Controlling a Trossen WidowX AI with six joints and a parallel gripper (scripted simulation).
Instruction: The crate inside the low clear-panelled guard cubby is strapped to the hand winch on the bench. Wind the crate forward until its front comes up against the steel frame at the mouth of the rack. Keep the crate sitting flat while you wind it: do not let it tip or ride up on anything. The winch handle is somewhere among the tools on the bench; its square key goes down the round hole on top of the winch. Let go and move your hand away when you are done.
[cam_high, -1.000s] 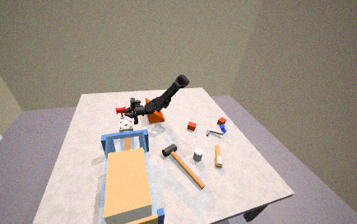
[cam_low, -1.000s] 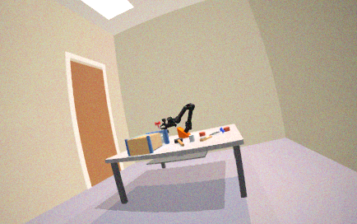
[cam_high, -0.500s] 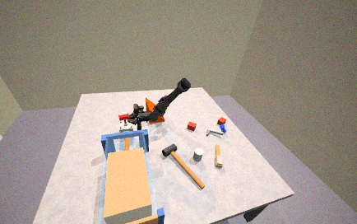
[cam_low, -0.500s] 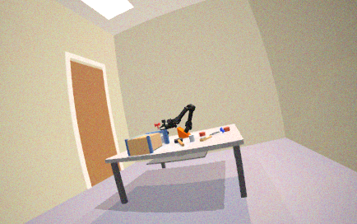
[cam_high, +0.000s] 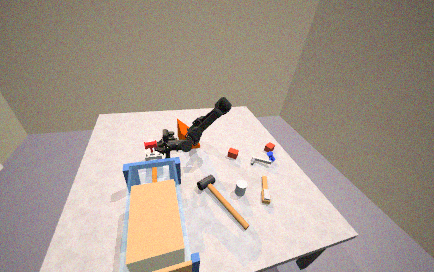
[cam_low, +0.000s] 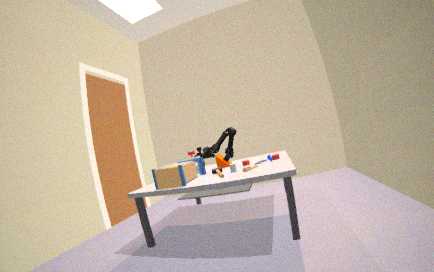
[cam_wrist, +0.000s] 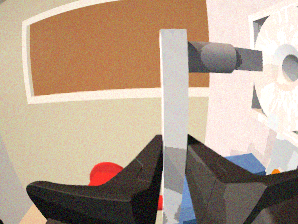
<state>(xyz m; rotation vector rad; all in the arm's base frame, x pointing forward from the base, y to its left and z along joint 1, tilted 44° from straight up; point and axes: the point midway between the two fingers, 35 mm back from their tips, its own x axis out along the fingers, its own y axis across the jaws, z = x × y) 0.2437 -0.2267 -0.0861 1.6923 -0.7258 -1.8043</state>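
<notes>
My gripper (cam_high: 156, 146) (cam_wrist: 172, 140) is shut on the grey arm of the winch handle (cam_wrist: 175, 90). The handle's red knob (cam_high: 150, 145) (cam_low: 191, 153) (cam_wrist: 106, 173) is beside my fingers, and its round shaft ends in a square key (cam_wrist: 250, 59). The key is outside the winch hole (cam_wrist: 291, 68); their exact gap is unclear. The pale winch (cam_high: 154, 157) stands on the bench just beyond the blue frame (cam_high: 152, 164) at the rack mouth. The tan crate (cam_high: 154, 215) sits flat in the cubby, its front back from that frame, with the orange strap (cam_high: 154, 174) between.
On the bench lie a mallet (cam_high: 229, 206), a grey cylinder (cam_high: 240, 188), a wooden-handled tool (cam_high: 265, 187), a blue-ended crank-like tool (cam_high: 262, 160) and two red blocks (cam_high: 233, 153) (cam_high: 269, 147). An orange wedge-shaped piece (cam_high: 183, 131) (cam_low: 221, 161) stands by the arm.
</notes>
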